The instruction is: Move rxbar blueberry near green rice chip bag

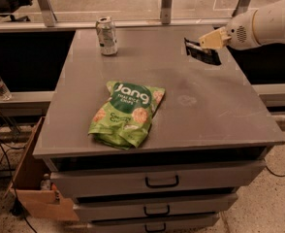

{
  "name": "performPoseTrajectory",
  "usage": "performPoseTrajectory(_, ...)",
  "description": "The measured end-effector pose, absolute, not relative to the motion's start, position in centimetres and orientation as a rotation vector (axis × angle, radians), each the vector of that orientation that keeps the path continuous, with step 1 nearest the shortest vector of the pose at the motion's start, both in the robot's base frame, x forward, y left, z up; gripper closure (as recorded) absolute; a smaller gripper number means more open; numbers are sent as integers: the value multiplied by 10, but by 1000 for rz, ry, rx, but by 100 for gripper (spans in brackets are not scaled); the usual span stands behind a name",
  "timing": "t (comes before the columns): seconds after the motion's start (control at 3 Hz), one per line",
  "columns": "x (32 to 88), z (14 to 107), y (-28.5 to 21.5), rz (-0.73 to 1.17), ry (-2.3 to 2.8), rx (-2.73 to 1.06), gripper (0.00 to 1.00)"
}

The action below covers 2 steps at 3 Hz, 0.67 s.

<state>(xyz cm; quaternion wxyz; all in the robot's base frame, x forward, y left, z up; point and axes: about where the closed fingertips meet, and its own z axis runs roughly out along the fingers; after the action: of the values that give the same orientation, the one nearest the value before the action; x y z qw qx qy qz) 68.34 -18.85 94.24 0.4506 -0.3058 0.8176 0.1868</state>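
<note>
a: carrying the snack bar [205, 57] now, pinched near its middle by the gripper [205, 42], with fingers [216, 37] clenched on the wrapper, up by the far right corner of the table [215, 120].
b: hanging tilted, and apparently lifted off the surface, though hard to say for sure. where to next?
a: over to the green chip bag [127, 114], lying flat left of centre, closer to the front edge. well apart from the bar at present.
b: so, a diagonal run from the far right corner toward the front left. best to stay high enough to avoid dragging the thin wrapper out of the grip.
a: agreed. better to stop just short of the bag's right side, over the bare patch there, rather than pass above it. probably light, so easy to nudge.
b: worth lowering until nearly flat on the table before letting go. no dropping from height, for fear of a slide toward the right edge.
a: and no need to go near the can [106, 29] at the far left corner.
b: right. then open up and lift straight away.
</note>
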Motion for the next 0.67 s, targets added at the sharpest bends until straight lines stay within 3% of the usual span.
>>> performPoseTrajectory(0.67, 613, 918, -143, 719, 2058, -745, 100)
